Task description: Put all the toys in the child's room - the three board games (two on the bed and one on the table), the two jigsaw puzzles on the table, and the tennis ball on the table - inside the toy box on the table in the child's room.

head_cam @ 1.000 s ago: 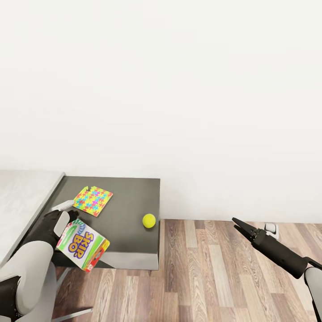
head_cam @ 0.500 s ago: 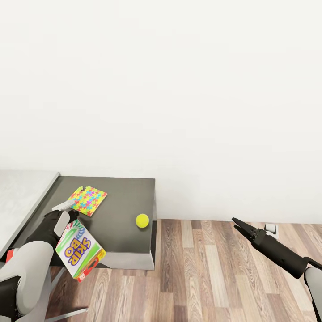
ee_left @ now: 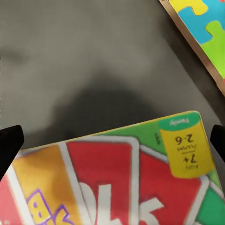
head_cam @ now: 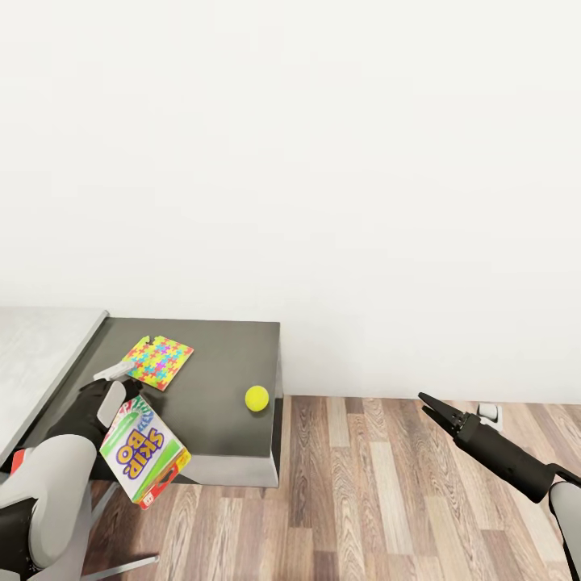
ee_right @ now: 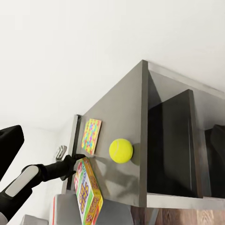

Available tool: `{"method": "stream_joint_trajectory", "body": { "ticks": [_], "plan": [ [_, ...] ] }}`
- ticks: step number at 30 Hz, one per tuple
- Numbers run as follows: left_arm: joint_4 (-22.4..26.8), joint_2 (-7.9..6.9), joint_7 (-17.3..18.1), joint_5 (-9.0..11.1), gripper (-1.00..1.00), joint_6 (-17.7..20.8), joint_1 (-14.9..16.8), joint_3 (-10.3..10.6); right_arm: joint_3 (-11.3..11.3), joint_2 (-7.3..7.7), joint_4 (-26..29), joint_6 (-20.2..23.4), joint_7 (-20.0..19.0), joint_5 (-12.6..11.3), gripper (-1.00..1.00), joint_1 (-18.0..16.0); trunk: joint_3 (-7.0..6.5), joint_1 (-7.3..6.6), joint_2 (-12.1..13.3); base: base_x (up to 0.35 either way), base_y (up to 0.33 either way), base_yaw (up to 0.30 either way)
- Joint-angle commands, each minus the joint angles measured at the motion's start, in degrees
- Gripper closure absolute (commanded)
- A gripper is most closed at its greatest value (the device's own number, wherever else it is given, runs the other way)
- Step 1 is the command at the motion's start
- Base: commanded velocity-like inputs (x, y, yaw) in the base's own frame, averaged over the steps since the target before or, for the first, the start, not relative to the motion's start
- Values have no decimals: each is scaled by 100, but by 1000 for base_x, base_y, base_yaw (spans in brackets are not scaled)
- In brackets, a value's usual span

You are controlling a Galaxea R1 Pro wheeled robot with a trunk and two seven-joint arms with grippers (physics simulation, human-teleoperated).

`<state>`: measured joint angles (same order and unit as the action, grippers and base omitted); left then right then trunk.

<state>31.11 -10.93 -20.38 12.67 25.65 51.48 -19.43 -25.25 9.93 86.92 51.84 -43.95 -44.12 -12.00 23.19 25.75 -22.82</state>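
My left gripper [head_cam: 121, 394] is spread wide around the top edge of the green, white and red SKIP-BO board game [head_cam: 143, 453], which hangs tilted over the front edge of the table's dark grey cabinet section [head_cam: 211, 432]. In the left wrist view the box [ee_left: 117, 178] spans between both fingertips [ee_left: 9, 143]. One jigsaw puzzle [head_cam: 159, 361] lies flat on the cabinet top just beyond that gripper. The tennis ball [head_cam: 257, 397] rests near the cabinet's right edge. My right gripper [head_cam: 424, 399] is open in the air over the floor, well right of the ball [ee_right: 121, 150].
The table's pale grey top [head_cam: 36, 347] runs off to the left. A white wall stands behind it and wood-plank floor [head_cam: 387, 500] lies to the right. A small white fitting [head_cam: 489, 413] sits at the wall's base. The cabinet's open side shows a dark divider [ee_right: 173, 140].
A second ago the camera shifted, so the table sits slightly further left. The held SKIP-BO box has tipped a little lower. Nothing has moved in the last half second.
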Motion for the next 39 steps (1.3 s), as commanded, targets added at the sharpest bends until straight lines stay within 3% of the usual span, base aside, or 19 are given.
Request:
{"method": "stream_joint_trajectory", "body": {
  "ticks": [1, 7, 11, 24, 28, 33, 36, 39],
  "plan": [
    [11, -4, -36, 62, -100, 19, 3, 1, -6, 0, 1, 28, -17, 2, -100, -5, 9, 3, -10, 0, 0, 0],
    [263, -15, -36, 68, -100, 40, 3, -2, -6, -16, 1, 28, -17, 7, -100, -5, 9, 3, -10, 0, 0, 0],
    [595, -14, -29, 69, -100, 249, 3, -7, -6, -19, 1, 28, -17, 8, -100, -5, 9, 3, -10, 0, 0, 0],
    [888, -15, -27, 69, -100, 469, 3, -24, -6, -13, 1, 28, -17, 9, -100, -5, 9, 3, -10, 0, 0, 0],
    [1100, -14, -26, 69, -100, 805, 3, -297, -6, -11, 1, 28, -17, 8, -100, -5, 9, 3, -10, 0, 0, 0],
    [1946, -14, 29, 69, -100, 1799, -22, -996, -5, -12, 1, 28, -17, 8, -100, -5, 9, 3, -10, 0, 0, 0],
    [2444, -14, 44, 75, -100, 2248, -44, -1253, -3, -15, 1, 28, -17, 9, -100, -5, 9, 3, -10, 0, 0, 0],
    [2956, -8, 174, 222, -100, 2910, -63, -1553, 1, -17, 1, 28, -17, 9, -100, -5, 9, 3, -10, 0, 0, 0]
  ]
}}
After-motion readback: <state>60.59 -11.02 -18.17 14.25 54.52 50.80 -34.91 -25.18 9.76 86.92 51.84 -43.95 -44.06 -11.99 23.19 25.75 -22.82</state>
